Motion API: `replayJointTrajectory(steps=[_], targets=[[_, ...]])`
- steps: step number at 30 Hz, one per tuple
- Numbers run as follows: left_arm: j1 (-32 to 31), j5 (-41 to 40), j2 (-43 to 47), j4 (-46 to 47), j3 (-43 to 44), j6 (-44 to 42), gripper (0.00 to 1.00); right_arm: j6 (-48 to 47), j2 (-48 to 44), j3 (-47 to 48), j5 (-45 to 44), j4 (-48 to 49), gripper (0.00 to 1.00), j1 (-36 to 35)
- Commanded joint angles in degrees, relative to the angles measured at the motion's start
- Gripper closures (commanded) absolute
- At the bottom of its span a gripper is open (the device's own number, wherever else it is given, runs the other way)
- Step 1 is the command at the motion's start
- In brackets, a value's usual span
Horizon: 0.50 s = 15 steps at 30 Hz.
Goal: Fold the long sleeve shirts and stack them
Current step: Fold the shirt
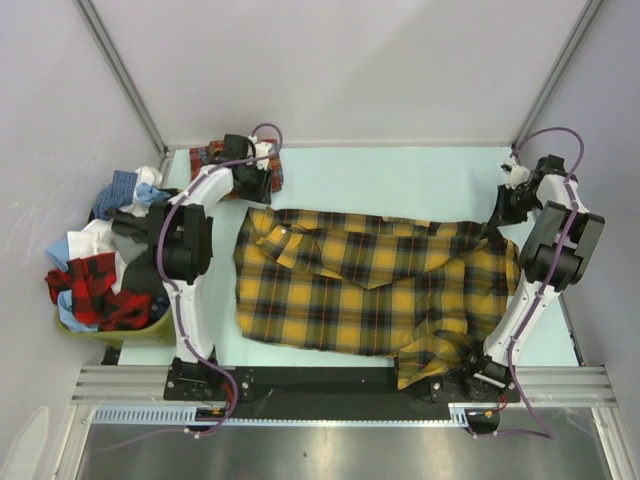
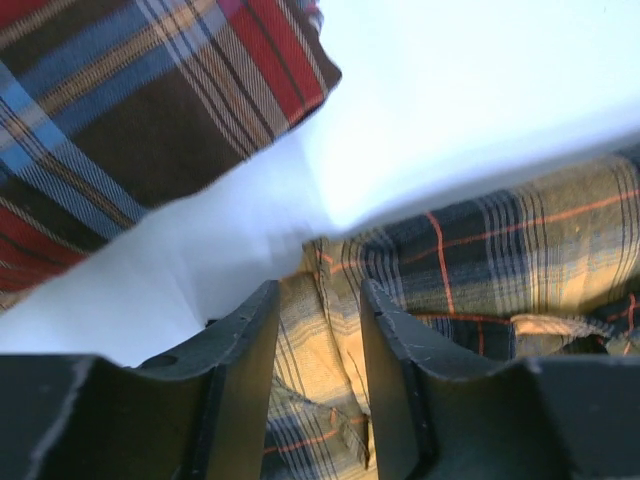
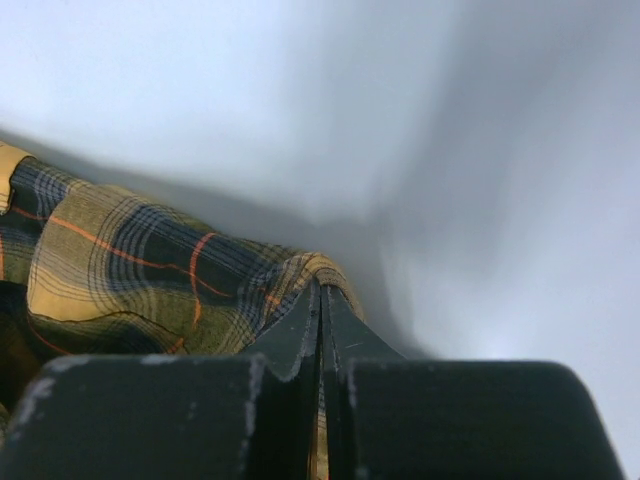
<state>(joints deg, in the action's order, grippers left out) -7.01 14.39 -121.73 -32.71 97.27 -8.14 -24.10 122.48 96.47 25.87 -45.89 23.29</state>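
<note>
A yellow-and-black plaid long sleeve shirt (image 1: 370, 280) lies spread across the middle of the table, collar to the right. My left gripper (image 1: 262, 185) hangs over its far left corner. In the left wrist view this gripper (image 2: 320, 295) is open, and a ridge of the yellow shirt (image 2: 330, 330) lies between its fingers (image 2: 245, 350) without being pinched. My right gripper (image 1: 497, 222) is at the shirt's far right corner. In the right wrist view it (image 3: 321, 290) is shut on a fold of the yellow shirt (image 3: 150, 270). A folded red plaid shirt (image 1: 212, 155) (image 2: 130, 110) lies at the back left.
An olive bin (image 1: 110, 330) heaped with mixed clothes (image 1: 100, 260) stands off the table's left side. Metal frame posts (image 1: 125, 75) rise at both back corners. A shirt sleeve (image 1: 430, 365) hangs over the near edge by the right arm's base.
</note>
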Motion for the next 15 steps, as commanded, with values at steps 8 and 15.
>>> replayJointTrajectory(steps=[8, 15], targets=[[-0.3, -1.0, -5.2, -1.0, 3.4, 0.1, 0.59, -0.7, 0.0, 3.6, -1.3, 0.6, 1.00, -0.7], [0.1, -1.7, -5.9, -0.9, 3.2, 1.4, 0.79, -0.9, 0.2, 3.9, -2.3, 0.6, 1.00, -0.7]])
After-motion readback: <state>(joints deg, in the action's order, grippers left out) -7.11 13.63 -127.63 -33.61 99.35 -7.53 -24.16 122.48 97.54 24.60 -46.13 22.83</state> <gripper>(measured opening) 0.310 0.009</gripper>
